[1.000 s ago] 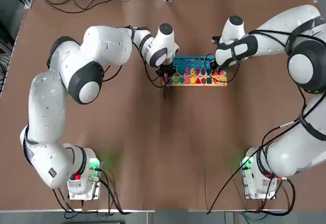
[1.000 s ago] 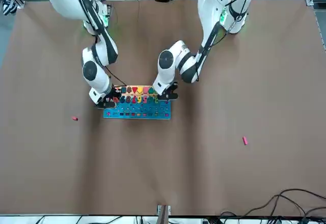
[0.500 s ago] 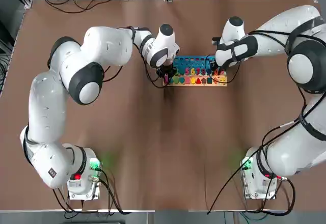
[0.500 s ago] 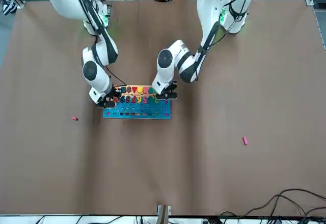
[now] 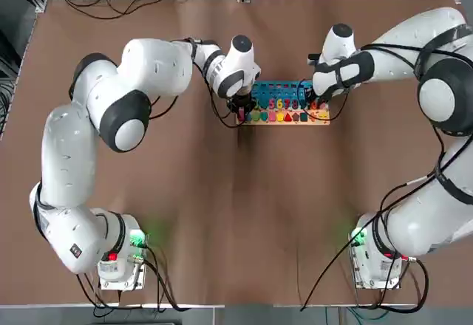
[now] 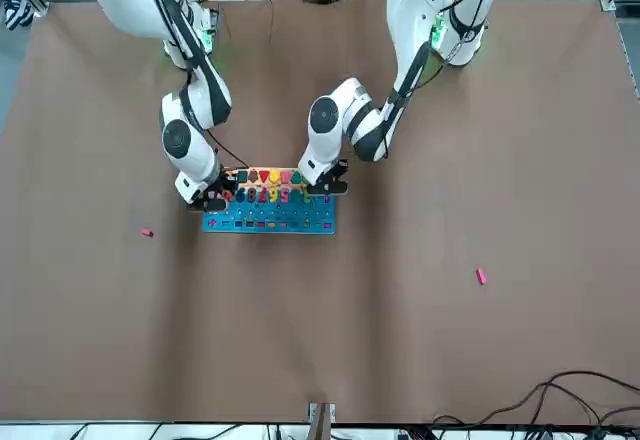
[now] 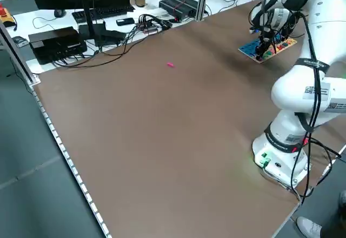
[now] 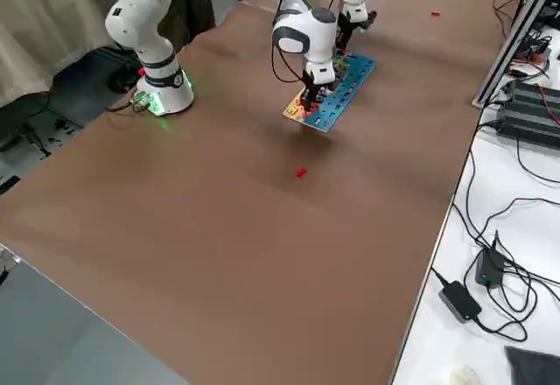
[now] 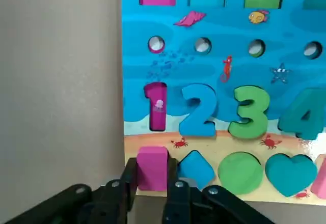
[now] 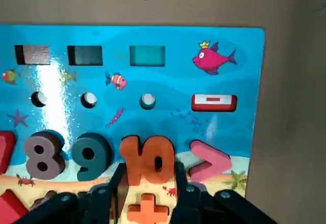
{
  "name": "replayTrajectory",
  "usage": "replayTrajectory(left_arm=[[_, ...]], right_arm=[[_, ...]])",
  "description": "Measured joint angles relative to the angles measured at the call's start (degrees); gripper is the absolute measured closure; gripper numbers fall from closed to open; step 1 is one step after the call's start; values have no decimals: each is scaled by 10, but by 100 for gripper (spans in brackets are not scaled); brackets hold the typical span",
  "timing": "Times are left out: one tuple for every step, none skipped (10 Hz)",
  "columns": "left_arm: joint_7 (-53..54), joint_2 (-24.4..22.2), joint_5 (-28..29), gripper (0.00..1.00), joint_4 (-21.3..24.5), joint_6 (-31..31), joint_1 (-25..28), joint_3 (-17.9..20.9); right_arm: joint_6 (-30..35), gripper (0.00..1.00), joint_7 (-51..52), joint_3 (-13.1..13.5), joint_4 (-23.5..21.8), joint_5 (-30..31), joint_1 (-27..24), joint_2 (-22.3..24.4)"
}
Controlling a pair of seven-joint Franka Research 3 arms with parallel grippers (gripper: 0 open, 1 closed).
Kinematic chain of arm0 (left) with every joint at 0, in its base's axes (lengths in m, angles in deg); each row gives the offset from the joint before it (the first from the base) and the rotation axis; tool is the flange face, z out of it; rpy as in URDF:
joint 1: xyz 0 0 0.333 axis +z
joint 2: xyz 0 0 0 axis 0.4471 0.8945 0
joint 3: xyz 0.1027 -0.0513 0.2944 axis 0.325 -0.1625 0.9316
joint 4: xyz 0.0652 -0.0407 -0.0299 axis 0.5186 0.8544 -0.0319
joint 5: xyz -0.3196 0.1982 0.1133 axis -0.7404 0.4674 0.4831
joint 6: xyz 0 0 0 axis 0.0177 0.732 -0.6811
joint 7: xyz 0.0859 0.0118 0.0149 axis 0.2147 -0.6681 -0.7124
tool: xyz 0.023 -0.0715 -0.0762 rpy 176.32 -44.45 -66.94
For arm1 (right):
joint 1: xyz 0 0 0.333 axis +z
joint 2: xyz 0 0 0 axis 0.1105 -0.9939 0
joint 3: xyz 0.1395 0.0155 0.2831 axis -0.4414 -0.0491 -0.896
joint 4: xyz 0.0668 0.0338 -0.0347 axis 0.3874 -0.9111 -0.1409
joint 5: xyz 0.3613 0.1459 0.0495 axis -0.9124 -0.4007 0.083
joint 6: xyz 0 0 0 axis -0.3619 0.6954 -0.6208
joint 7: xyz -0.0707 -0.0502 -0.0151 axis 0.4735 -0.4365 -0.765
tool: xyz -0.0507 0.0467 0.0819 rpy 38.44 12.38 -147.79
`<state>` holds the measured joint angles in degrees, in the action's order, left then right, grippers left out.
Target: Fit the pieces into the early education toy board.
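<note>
Orange "10" piece (image 10: 148, 162) clamped in right gripper (image 10: 147, 186) over toy board (image 5: 284, 89) far end; left gripper (image 9: 152, 183) pinches pink block (image 9: 152, 167) at opposite corner. Seating looks partial, perhaps; slight tilt could jam piece or shove board.
</note>
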<state>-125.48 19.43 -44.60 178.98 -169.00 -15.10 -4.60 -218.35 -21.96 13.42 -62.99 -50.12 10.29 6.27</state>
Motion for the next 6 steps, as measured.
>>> replayTrajectory(left_arm=[[0, 0, 0, 74, 0, 0, -3, 0], [0, 1, 0, 74, 2, 1, -6, -1], [0, 1, 0, 74, 3, 1, -7, -1], [0, 1, 0, 74, 3, 1, -7, -1], [0, 1, 0, 74, 3, 1, -7, -1], [0, 1, 0, 74, 3, 1, -7, -1]], right_arm=[[11, 55, 0, 0, 0, 0, 0, 5], [17, 53, 0, 0, 1, 0, 0, 11], [21, 52, 0, 0, 1, 0, 0, 16], [22, 52, 0, 0, 1, 0, 0, 19], [24, 52, 0, 0, 1, 0, 0, 22], [25, 52, -1, 2, 1, 0, -2, 28]])
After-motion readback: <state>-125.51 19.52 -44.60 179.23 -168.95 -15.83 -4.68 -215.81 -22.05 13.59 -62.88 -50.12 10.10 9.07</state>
